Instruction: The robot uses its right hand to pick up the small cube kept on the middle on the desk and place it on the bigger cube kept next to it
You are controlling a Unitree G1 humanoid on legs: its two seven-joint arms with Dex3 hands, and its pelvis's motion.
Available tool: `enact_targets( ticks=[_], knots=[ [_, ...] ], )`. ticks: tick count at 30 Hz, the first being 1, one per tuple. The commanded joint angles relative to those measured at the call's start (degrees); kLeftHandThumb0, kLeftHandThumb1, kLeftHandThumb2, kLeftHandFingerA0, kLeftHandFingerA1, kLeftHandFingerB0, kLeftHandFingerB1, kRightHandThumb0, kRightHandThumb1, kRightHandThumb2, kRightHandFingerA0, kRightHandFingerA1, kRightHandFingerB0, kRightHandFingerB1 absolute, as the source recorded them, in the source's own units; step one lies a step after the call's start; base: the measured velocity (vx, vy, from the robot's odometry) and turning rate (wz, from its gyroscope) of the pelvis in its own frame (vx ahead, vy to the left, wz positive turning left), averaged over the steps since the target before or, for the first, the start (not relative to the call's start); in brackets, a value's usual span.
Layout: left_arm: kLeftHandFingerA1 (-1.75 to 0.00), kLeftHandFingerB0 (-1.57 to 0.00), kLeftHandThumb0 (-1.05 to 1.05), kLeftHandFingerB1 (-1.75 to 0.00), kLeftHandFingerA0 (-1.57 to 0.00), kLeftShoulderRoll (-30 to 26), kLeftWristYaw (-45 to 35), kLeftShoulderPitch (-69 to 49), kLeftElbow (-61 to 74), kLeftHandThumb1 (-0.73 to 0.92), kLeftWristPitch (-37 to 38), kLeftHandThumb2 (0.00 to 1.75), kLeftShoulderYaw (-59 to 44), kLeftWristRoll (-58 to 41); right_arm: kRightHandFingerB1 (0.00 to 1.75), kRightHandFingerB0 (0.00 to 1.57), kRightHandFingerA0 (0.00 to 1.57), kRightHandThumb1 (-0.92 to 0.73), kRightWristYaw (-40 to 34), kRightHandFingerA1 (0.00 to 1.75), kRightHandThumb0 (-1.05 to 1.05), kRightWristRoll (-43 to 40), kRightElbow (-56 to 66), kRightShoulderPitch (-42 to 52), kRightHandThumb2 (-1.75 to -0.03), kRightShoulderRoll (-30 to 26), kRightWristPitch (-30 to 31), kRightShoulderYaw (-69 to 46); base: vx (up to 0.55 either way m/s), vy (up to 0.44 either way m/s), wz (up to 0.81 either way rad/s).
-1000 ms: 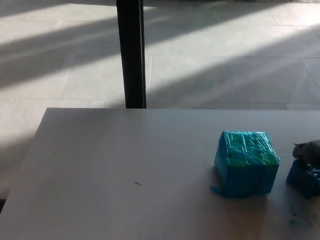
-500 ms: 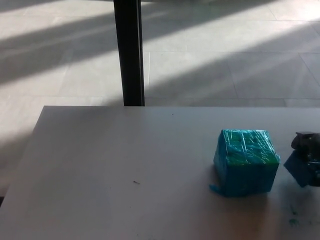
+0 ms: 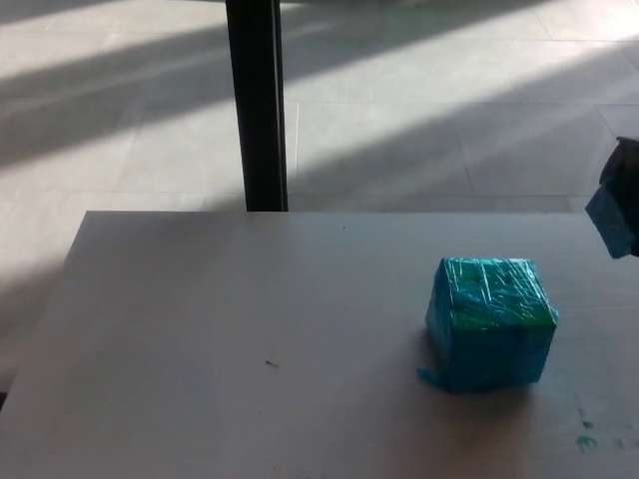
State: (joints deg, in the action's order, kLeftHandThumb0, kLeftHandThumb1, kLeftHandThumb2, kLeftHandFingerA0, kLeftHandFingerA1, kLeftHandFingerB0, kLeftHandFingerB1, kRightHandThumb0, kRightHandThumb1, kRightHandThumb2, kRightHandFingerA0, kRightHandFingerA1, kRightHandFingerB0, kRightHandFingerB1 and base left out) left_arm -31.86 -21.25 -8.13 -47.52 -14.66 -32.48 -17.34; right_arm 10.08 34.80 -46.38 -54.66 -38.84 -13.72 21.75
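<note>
The bigger cube (image 3: 491, 321), wrapped in shiny teal and green tape, sits on the grey desk (image 3: 250, 339) at the right of the middle. A small blue cube (image 3: 614, 218) hangs in the air at the picture's right edge, above and to the right of the bigger cube. My right hand (image 3: 628, 160) is shut on it, with only a dark bit of the hand showing above the cube. My left hand does not show.
A black upright post (image 3: 256, 105) stands behind the desk's far edge, left of centre. Pale floor tiles with bands of sunlight lie beyond. A few teal marks (image 3: 587, 435) spot the desk near its front right.
The small cube has risen from desk height beside the bigger cube to well above it, carried by my right hand. The bigger cube has stayed put.
</note>
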Motion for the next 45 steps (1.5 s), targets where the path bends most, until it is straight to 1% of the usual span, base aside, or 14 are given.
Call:
enact_targets(
  ticks=[1,8,9,11,12,14,16,18,24,26,34,39,42,45],
  knots=[
    [-0.50,-0.24,-0.91,-0.37,-0.32,-1.3,0.4,-0.1,-0.5,0.92,-1.4,0.71,-0.7,-0.9,1.52,0.67,0.79,-0.66,5.3,1.75,-0.27,-2.9,2.3,-2.5,-0.88,-0.6,-2.4,-2.0,0.00,0.000,0.00],
    [-0.51,-0.26,-0.94,-0.40,-0.33,-1.3,0.7,-0.1,-0.6,0.82,-1.1,0.79,-0.3,-0.3,1.56,0.63,0.77,-0.72,14.4,1.75,-0.25,-7.0,14.8,-0.7,-0.77,1.4,-2.3,-2.7,0.00,0.000,0.00],
    [-0.49,-0.28,-0.90,-0.37,-0.35,-1.3,0.7,-0.2,-0.1,0.92,-1.2,0.71,-0.2,-0.3,1.47,0.64,0.99,-0.74,15.9,1.75,-0.23,-7.2,17.2,0.0,-0.76,1.6,-1.5,-2.4,0.00,0.000,0.00],
    [-0.49,-0.28,-0.90,-0.38,-0.35,-1.3,0.4,-0.1,-0.5,0.92,-0.7,0.71,-0.2,-0.3,1.55,0.61,0.75,-0.72,17.5,1.75,-0.25,-7.3,19.5,0.6,-0.70,1.7,-0.6,-2.0,0.00,0.000,0.00],
    [-0.48,-0.27,-0.90,-0.37,-0.34,-1.4,0.3,0.0,-0.7,0.92,-0.8,0.71,-0.2,-0.3,1.17,0.77,0.80,-0.71,18.6,1.66,-0.28,-7.6,21.3,1.5,-0.64,2.1,-0.2,-1.6,0.00,0.000,0.00],
    [-0.48,-0.28,-0.90,-0.37,-0.36,-1.5,0.5,0.1,-1.0,0.92,-0.9,0.71,-0.1,-0.1,1.27,0.73,0.80,-0.72,19.9,1.68,-0.30,-8.0,24.3,3.9,-0.65,2.9,-1.1,-0.5,0.00,0.000,0.00],
    [-0.49,-0.28,-0.89,-0.38,-0.35,-1.4,0.4,0.1,-1.1,0.92,-0.3,0.71,-0.2,-0.1,1.08,0.77,0.83,-0.71,19.7,1.67,-0.29,-5.9,25.8,6.2,-0.66,3.0,-2.1,1.3,0.00,0.000,0.00],
    [-0.48,-0.28,-0.90,-0.37,-0.34,-1.3,0.3,0.2,-1.1,0.92,-0.3,0.72,0.0,0.0,1.35,0.71,0.77,-0.70,21.7,1.69,-0.26,-5.4,26.5,6.8,-0.75,2.9,-0.1,2.0,0.00,0.000,0.00],
    [-0.49,-0.25,-0.90,-0.38,-0.30,-1.2,-0.2,0.3,-1.0,0.92,-0.5,0.71,-0.3,-0.6,1.49,0.66,0.75,-0.74,25.1,1.71,-0.25,-6.7,26.8,8.2,-0.71,3.3,2.4,1.6,0.00,0.000,0.00],
    [-0.53,-0.24,-0.96,-0.41,-0.33,-1.1,-0.3,0.4,-1.2,0.80,-0.7,0.80,-0.6,-0.9,1.36,0.63,0.78,-0.75,25.4,1.66,-0.25,-6.2,25.8,8.3,-0.68,3.4,2.9,1.7,0.00,0.000,0.00],
    [-0.48,-0.26,-0.88,-0.37,-0.32,-1.1,0.3,0.6,-1.3,0.92,0.4,0.72,0.6,0.4,1.48,0.62,0.72,-0.75,25.4,1.70,-0.25,-5.1,20.7,6.4,-0.70,4.2,3.7,1.4,0.00,0.000,0.00],
    [-0.48,-0.24,-0.90,-0.36,-0.29,-1.0,-0.3,0.4,0.3,0.92,-2.2,0.69,-0.5,-1.3,1.43,0.61,0.91,-0.71,22.2,1.72,-0.31,-4.0,16.2,5.0,-0.72,5.7,1.5,1.8,0.00,0.000,0.00],
    [-0.48,-0.25,-0.91,-0.37,-0.30,-1.2,-0.4,0.8,-0.9,0.92,-1.4,0.69,-0.4,-1.1,1.26,0.72,0.76,-0.72,21.1,1.65,-0.23,-3.8,14.7,4.4,-0.80,6.9,1.5,1.8,0.00,0.000,0.00],
    [-0.49,-0.26,-0.89,-0.38,-0.32,-1.3,0.0,1.0,-1.5,0.92,-0.3,0.71,0.1,-0.4,1.40,0.65,0.74,-0.73,20.0,1.72,-0.27,-3.2,14.5,3.6,-0.74,8.6,2.2,2.0,0.00,0.000,0.00]
  ],
)
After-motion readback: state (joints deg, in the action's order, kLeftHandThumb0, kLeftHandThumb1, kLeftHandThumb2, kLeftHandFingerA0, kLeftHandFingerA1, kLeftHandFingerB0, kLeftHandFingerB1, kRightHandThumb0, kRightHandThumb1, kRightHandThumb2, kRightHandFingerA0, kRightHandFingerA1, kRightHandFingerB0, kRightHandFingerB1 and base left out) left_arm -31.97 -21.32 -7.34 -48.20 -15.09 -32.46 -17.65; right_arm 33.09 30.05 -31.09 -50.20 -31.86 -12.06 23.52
